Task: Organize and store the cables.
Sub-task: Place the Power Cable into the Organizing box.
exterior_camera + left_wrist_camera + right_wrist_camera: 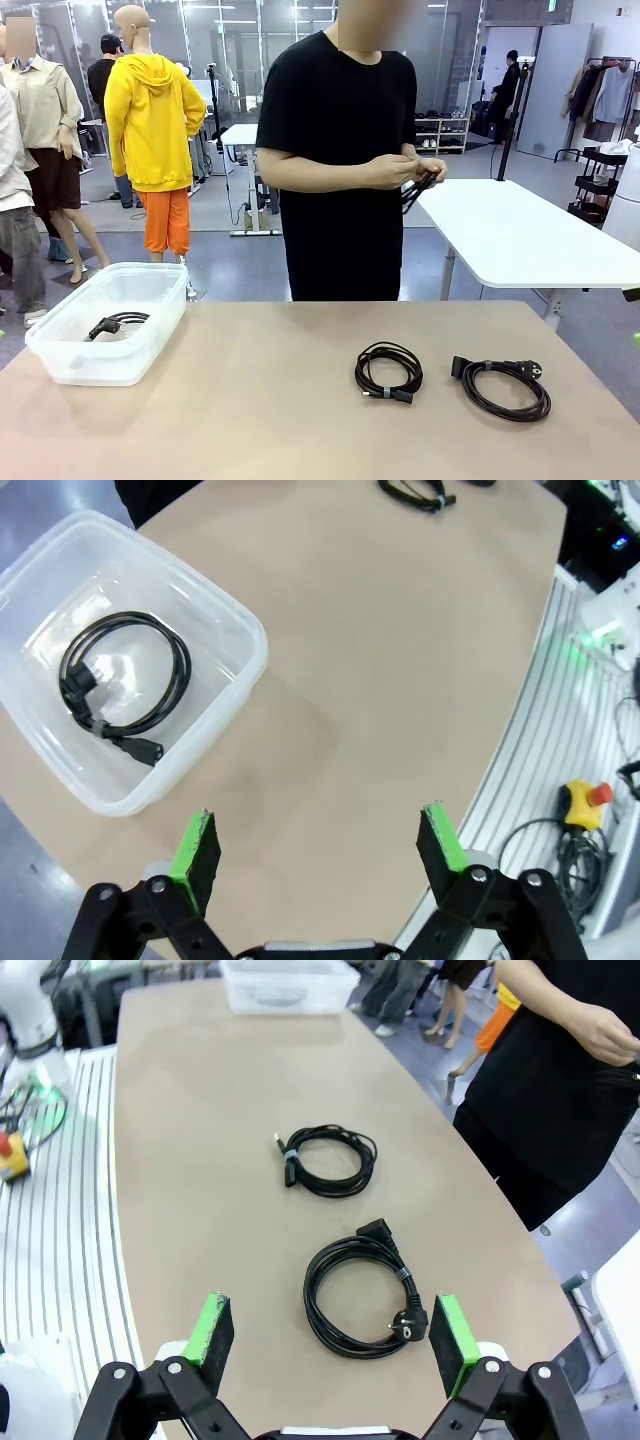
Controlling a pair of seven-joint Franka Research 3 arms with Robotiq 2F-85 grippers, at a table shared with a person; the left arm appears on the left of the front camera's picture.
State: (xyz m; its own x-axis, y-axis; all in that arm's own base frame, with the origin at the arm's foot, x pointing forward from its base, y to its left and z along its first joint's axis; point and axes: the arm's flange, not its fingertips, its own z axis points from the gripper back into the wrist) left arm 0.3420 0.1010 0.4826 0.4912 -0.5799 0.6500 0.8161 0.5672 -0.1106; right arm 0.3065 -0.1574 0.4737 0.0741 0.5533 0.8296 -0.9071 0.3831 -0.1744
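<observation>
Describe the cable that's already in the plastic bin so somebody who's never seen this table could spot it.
Start at the tan table, then go to the clear plastic bin at its left end. The black coiled cable lies flat on the bin's floor; the middle coil and the right coil lie loose on the bare tabletop.

You look across a tan surface point(300, 410) into a bright, open room with a glossy grey floor point(230, 270). Behind it on your right stands a long white table point(520, 240) on white legs, with a smaller white desk point(240, 133) farther back. Glass partitions point(250, 60) line the far side. You'll find a low shoe shelf point(445, 132), a black trolley point(598, 185) and a garment rail point(605, 95) to the right.
</observation>
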